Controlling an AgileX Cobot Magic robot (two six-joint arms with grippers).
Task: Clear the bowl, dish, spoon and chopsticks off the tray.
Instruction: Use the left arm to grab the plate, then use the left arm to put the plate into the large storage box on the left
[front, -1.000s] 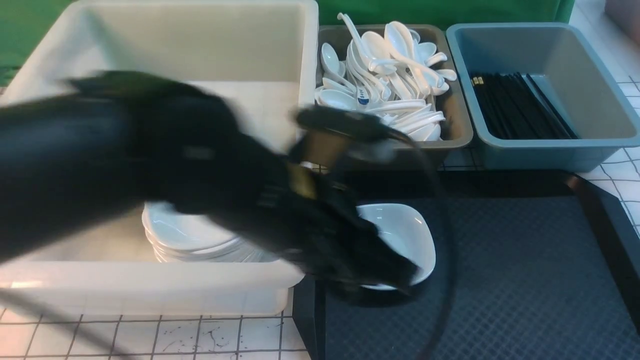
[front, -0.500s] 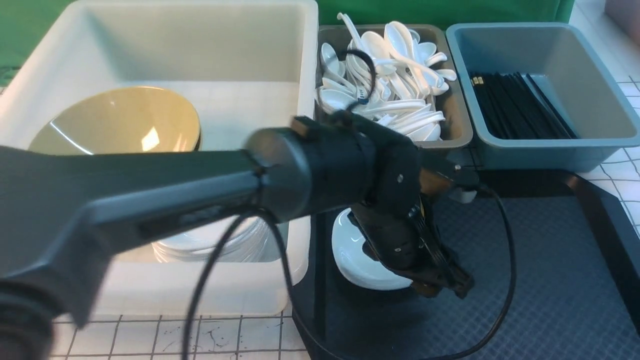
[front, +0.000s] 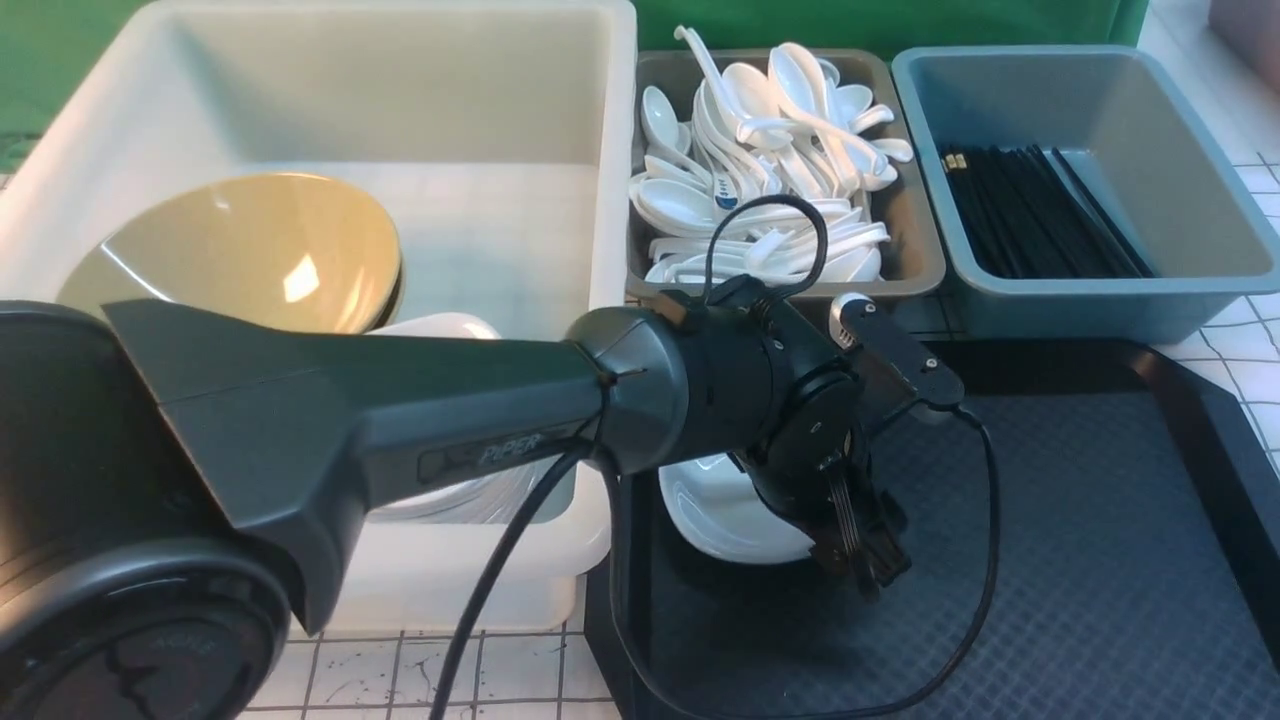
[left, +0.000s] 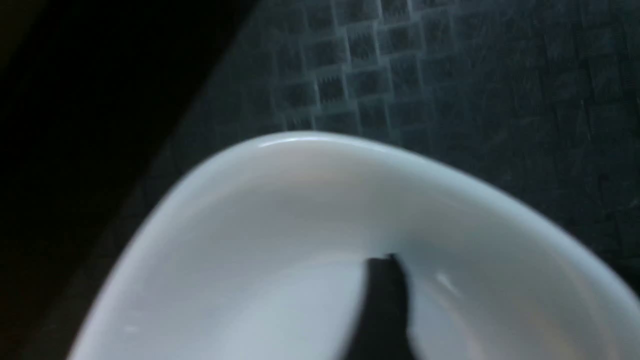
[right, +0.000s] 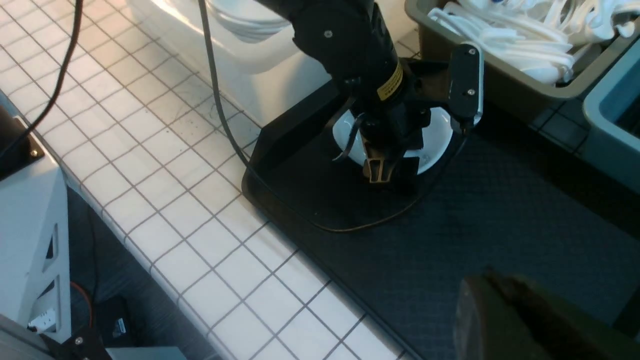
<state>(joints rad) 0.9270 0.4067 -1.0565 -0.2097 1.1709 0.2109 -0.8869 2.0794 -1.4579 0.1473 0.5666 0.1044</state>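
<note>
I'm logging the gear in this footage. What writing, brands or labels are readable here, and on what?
"PIPER": on the left arm casing.
Yellow label on that arm's wrist: too small to read.
Blue mark on one binned spoon: too small to read.
Embossed lettering on the arm's base: blurred.

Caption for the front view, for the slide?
Left gripper at the white dish on the black tray; bowls, spoons and chopsticks sit in tubs behind.
</note>
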